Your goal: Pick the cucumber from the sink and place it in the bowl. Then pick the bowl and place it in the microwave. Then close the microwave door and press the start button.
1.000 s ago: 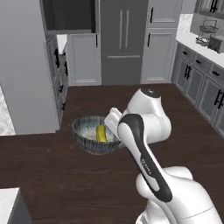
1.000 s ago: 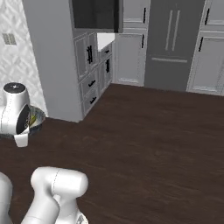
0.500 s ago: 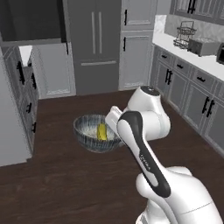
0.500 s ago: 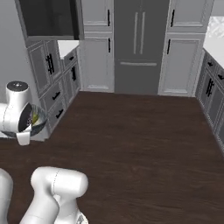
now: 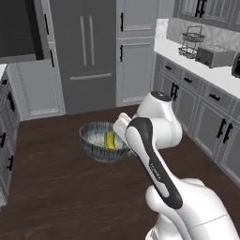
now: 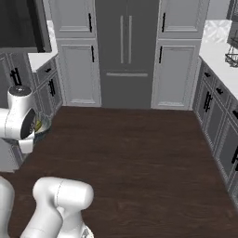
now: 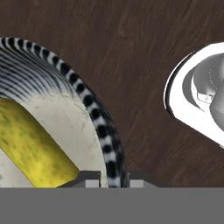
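Note:
The bowl (image 5: 99, 146), blue-grey streaked outside and pale inside, hangs above the wood floor in front of the arm. The yellow-green cucumber (image 5: 109, 139) lies inside it. My gripper (image 7: 113, 177) is shut on the bowl's rim (image 7: 99, 124), one finger inside and one outside. In the hand view the cucumber (image 7: 36, 149) fills the lower left of the bowl. From the right base view the bowl (image 6: 43, 127) peeks out behind the hand. The microwave (image 5: 18, 29) shows as a dark box at the upper left; its door is not told apart. The sink is out of view.
A tall grey fridge (image 5: 84, 51) stands straight ahead between cabinets. A white counter (image 5: 206, 70) on the right carries a wire rack (image 5: 191, 41) and a toaster (image 5: 214, 55). Lower cabinets (image 6: 49, 88) line the left. Open dark wood floor (image 6: 135, 158) lies in between.
The whole scene has slid left in both base views, so the base has turned or driven. The bowl with the cucumber stays in the same place relative to the arm.

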### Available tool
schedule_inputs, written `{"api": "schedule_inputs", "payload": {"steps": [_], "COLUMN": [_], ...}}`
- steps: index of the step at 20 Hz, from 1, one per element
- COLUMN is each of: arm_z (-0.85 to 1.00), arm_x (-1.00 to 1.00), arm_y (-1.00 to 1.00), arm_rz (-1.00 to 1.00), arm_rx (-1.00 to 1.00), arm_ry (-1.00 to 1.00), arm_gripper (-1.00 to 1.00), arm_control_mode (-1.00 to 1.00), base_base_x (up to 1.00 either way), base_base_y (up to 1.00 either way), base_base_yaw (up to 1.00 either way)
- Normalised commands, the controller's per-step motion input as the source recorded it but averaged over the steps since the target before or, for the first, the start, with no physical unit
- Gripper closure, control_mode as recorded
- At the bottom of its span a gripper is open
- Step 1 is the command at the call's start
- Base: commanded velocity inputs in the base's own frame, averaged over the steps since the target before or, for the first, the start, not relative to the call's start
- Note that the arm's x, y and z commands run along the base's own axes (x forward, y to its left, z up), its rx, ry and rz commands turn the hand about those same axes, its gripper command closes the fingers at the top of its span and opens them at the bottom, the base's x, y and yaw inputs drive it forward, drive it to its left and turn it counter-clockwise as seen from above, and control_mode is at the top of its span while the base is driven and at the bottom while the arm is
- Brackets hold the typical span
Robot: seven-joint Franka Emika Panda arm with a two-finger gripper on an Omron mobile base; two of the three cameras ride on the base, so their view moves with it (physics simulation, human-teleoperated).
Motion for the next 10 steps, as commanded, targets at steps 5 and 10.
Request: {"api": "schedule_inputs", "payload": {"steps": [5, 10], "arm_z": [0.0, 0.0], "arm_x": [0.0, 0.0], "arm_y": [0.0, 0.0], "arm_rz": [0.0, 0.0], "arm_rx": [0.0, 0.0], "arm_ry": [0.0, 0.0], "arm_gripper": [1.0, 1.0], "arm_control_mode": [1.0, 1.0], "base_base_x": [1.0, 1.0], "base_base_y": [-0.37, -0.19], "base_base_yaw": [-0.04, 0.01]}}
